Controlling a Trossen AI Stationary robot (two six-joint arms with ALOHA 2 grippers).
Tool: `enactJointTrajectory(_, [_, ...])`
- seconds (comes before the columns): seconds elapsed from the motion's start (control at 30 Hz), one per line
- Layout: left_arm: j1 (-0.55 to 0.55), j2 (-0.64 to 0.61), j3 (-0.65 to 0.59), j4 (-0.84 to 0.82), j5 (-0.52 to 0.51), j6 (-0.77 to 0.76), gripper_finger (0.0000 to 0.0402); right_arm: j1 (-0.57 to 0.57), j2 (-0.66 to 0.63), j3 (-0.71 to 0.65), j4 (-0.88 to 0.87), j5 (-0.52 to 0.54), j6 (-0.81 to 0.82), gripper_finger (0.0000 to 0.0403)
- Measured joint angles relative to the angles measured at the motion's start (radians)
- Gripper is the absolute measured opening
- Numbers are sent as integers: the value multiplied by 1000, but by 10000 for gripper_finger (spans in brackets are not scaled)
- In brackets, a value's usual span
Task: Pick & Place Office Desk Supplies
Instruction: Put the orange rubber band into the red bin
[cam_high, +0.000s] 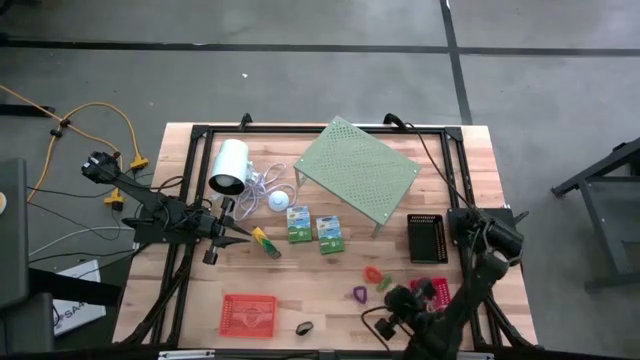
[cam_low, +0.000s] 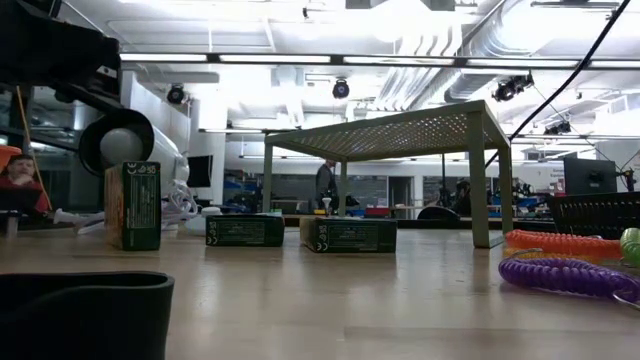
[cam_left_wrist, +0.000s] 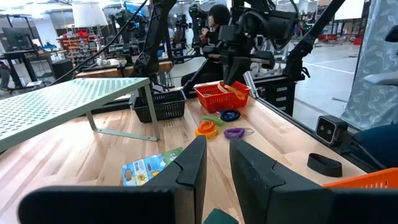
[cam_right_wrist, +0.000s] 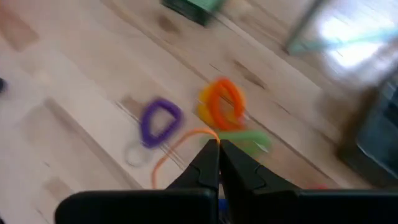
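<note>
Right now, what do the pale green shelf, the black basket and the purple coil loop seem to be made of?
Pale green shelf: apparently painted sheet metal, matte, with a fine grid of punched holes. Black basket: looks like mesh, wire or plastic, can't tell. Purple coil loop: probably soft plastic, glossy, wound in a tight spiral.

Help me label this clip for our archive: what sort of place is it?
Probably a robotics lab or workshop, not a real office: a wooden table on a bare concrete floor, exposed ceiling ducts and strip lights overhead, and other workbenches with equipment behind.
</note>
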Motion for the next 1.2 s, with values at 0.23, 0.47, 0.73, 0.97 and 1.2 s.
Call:
enactJointTrajectory(0.23, [0, 0, 0, 0, 0, 0, 65, 77, 0, 0, -138, -134, 213, 2])
enactJointTrajectory(0.47, [0, 0, 0, 0, 0, 0, 65, 152, 0, 0, -139, -229, 348, 2])
enactJointTrajectory(0.73, [0, 0, 0, 0, 0, 0, 65, 223, 0, 0, -140, -364, 448, 2])
enactJointTrajectory(0.97, [0, 0, 0, 0, 0, 0, 65, 250, 1, 0, -140, -387, 479, 2])
enactJointTrajectory(1.2, [0, 0, 0, 0, 0, 0, 65, 248, 1, 0, -140, -385, 477, 2])
